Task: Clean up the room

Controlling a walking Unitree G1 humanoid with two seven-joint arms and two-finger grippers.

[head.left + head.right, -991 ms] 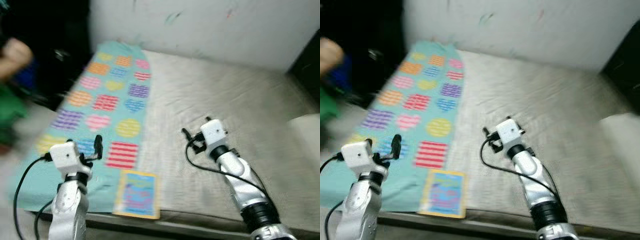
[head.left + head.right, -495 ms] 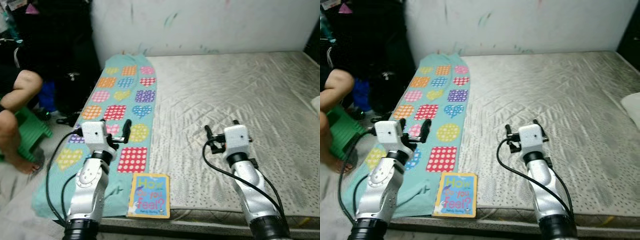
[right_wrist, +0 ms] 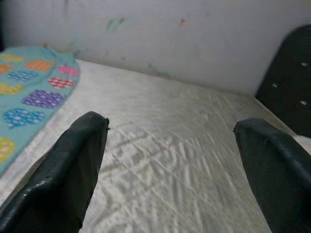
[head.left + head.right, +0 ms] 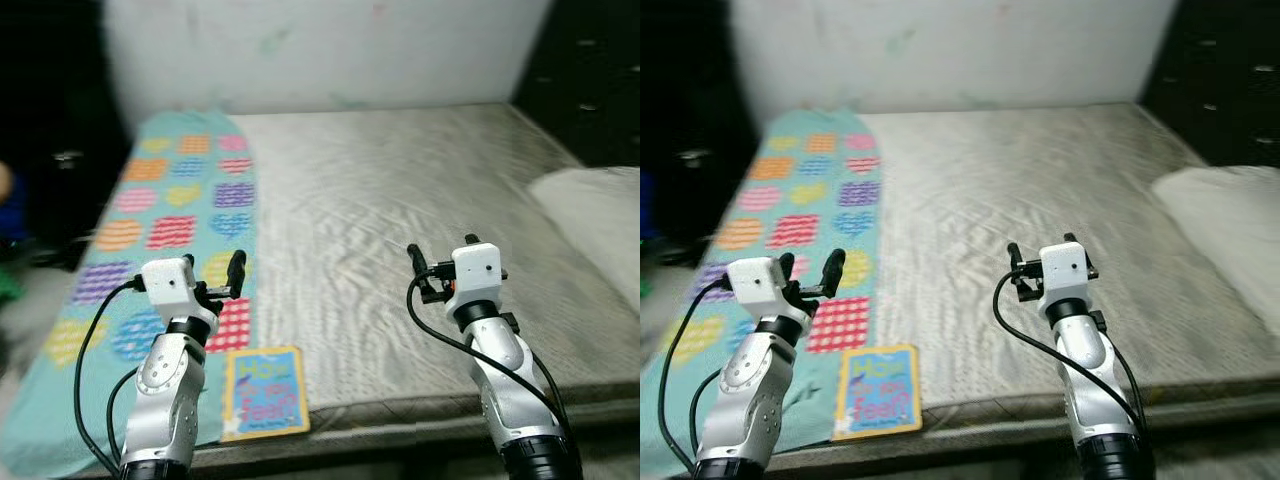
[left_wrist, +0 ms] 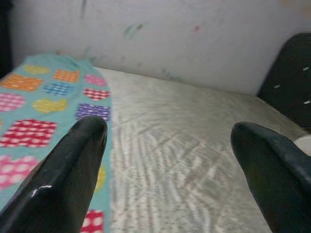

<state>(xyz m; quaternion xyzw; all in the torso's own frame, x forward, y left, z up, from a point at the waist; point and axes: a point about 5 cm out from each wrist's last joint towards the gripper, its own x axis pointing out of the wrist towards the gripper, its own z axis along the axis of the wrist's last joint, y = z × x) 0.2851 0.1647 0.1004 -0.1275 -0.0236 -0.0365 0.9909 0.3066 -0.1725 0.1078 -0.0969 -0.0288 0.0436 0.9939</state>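
Arms raised over mattress [image 4: 400, 190], seemingly level

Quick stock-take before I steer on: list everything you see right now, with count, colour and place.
Mattress: one, grey quilted, filling the middle, against the wall.
Blanket: one, teal with coloured hearts and squares, along the mattress's left side.
Book: one, yellow and blue cover, flat at the near edge beside the blanket.
Pillow: one, white, on the right.
Wall: white, smudged, behind.
Dark furniture: far right.
Left gripper: open, above the blanket.
Right gripper: open, above the mattress.
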